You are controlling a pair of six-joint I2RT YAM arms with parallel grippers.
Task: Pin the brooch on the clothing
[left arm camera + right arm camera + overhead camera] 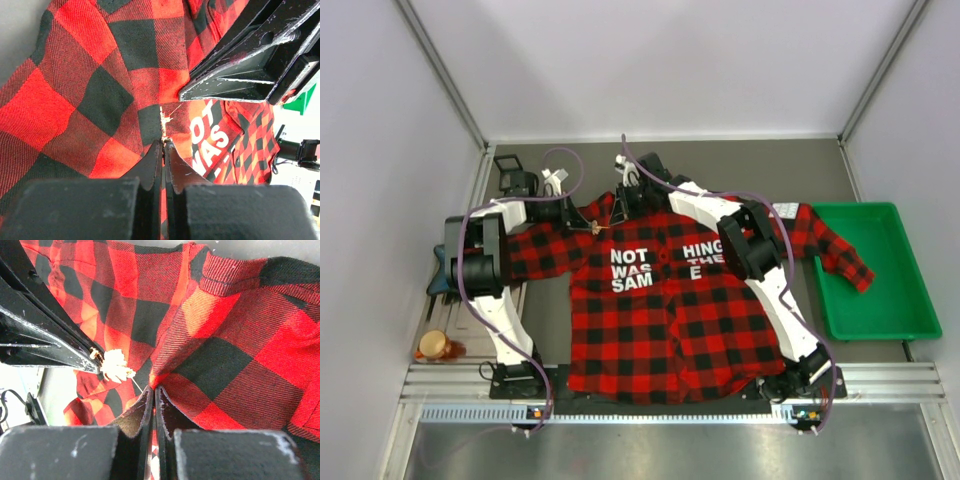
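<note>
The brooch is held by the left pincer, closed tight on it, high on the clothing, toward the far edge of the desk. Just beside it the right pincer, likewise closed, pinches up a fold, probably to steady the cloth for the pin. Both pincers crowd that spot. A green tray at the right edge takes one sleeve; a dark blue object lies at the left edge.

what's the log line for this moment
left gripper: shut on small pale leaf-shaped brooch | right gripper: shut on red-and-black plaid shirt fold | brooch beside pinched fold
</note>
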